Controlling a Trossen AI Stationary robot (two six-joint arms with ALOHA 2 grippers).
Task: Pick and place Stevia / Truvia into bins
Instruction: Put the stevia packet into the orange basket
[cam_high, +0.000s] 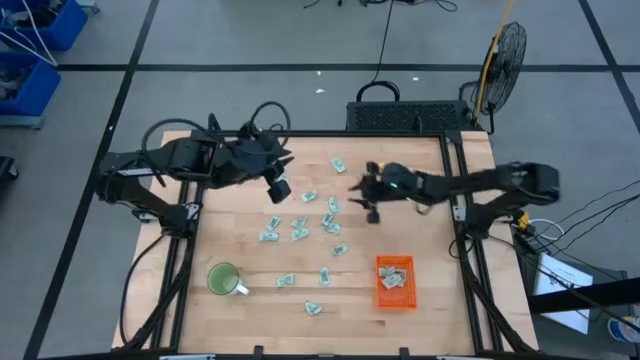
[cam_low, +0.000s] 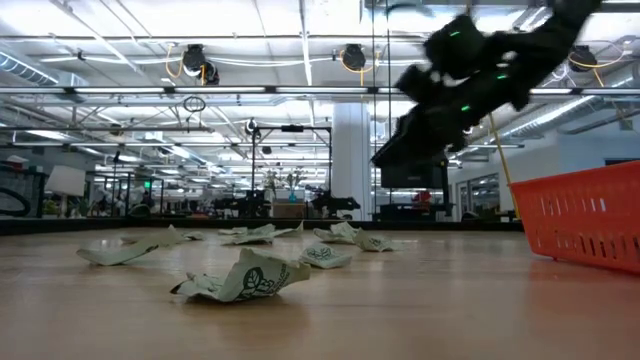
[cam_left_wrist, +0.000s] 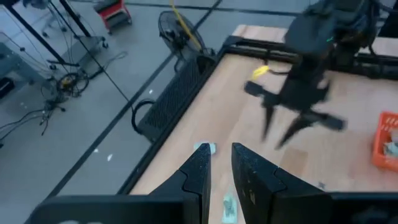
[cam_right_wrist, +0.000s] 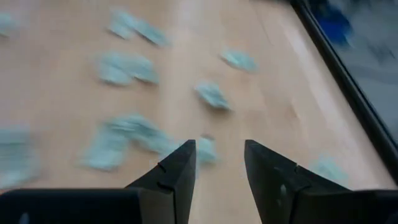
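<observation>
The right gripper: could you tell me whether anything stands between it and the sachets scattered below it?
Nothing visible does. The right gripper hangs above bare wood with its jaws open and empty, and loose sachets lie just beside it. The green mug and orange tray sit well clear.

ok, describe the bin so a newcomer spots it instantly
Start at the wooden table, go to its near side, a little right of centre. The bin is the shallow bright-orange tray there, holding a few sachets; the only other container is a round green mug.
</observation>
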